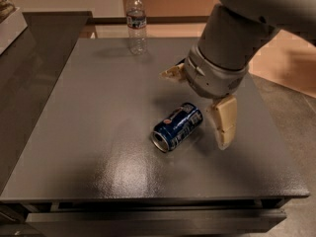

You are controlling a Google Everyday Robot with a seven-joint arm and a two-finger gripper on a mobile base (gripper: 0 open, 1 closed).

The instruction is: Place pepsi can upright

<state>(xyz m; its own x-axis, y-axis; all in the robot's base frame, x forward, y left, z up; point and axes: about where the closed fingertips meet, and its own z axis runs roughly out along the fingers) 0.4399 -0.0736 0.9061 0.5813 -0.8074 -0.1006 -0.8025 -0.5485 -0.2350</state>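
Gripper (194, 109) hangs spread wide and empty just beside the pepsi can (177, 127) lying on its side.

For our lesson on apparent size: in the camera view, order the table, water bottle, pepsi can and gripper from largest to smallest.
1. Table.
2. Gripper, open, just behind and right of the pepsi can.
3-4. The pepsi can and water bottle look alike; the bottle stands farther away, so unranked.

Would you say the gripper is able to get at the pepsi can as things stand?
Probably yes: the open gripper hangs just beside the pepsi can, which lies on its side, nothing stands between them, and the water bottle is far back.
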